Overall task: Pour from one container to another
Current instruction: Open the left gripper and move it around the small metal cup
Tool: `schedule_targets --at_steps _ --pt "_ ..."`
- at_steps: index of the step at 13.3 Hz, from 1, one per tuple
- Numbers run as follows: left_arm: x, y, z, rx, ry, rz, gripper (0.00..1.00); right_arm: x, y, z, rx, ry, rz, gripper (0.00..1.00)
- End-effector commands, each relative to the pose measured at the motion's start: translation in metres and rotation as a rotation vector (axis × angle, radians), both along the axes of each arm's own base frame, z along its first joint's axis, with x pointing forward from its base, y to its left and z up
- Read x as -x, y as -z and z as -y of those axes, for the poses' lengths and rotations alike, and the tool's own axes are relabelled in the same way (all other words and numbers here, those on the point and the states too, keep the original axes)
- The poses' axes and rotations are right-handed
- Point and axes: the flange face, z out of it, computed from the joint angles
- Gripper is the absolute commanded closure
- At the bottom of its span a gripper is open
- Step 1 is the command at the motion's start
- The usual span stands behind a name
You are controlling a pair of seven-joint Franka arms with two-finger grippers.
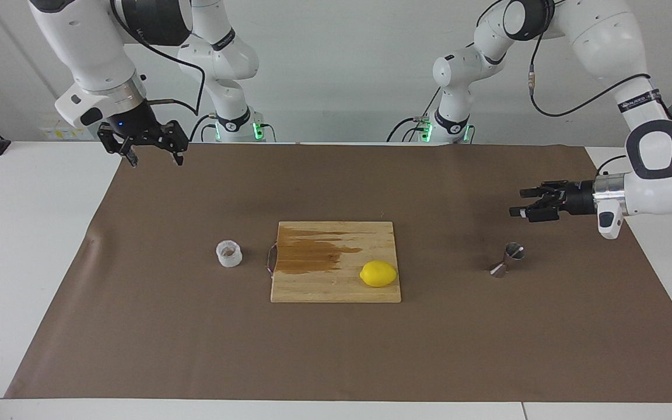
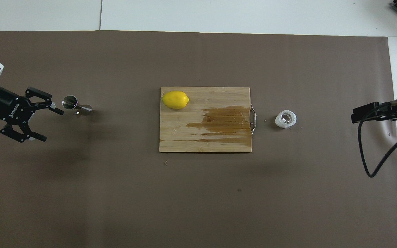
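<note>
Translucent cup: the squat ribbed whitish cup (image 1: 229, 254) is sitting untouched beside your wooden board (image 1: 336, 291).
Steel jigger: the hourglass jigger (image 1: 508, 259) is waiting near your left gripper (image 1: 524, 202), fingers spread.
Right gripper (image 1: 154, 153): hovering open, waiting.
Progress: you are pouring nothing yet.

Matt brown paper sheet (image 1: 137, 326) over smooth white table (image 1: 27, 233). Wooden board (image 1: 336, 286), pale grain w/ darker wet-looking stain, thin metal handle (image 2: 252, 119). Lemon (image 1: 378, 273): glossy yellow, finely dimpled skin. Jigger (image 1: 508, 259): shiny polished steel. Cup (image 1: 229, 254): translucent whitish plastic, ribbed wall. Arms: glossy white plastic shells; grippers matt black.
</note>
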Motion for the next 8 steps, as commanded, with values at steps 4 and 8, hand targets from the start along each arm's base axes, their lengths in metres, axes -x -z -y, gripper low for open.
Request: schedule_targets --at_steps 4,8 --pt "-0.027 0.005 -0.008 0.096 -0.216 -0.191 0.0 0.002 0.001 0.001 0.008 0.022 -0.007 0.0" --pt "-0.036 0.023 -0.016 0.129 -0.29 -0.25 0.0 0.002 0.001 0.001 0.008 0.021 -0.007 0.0"
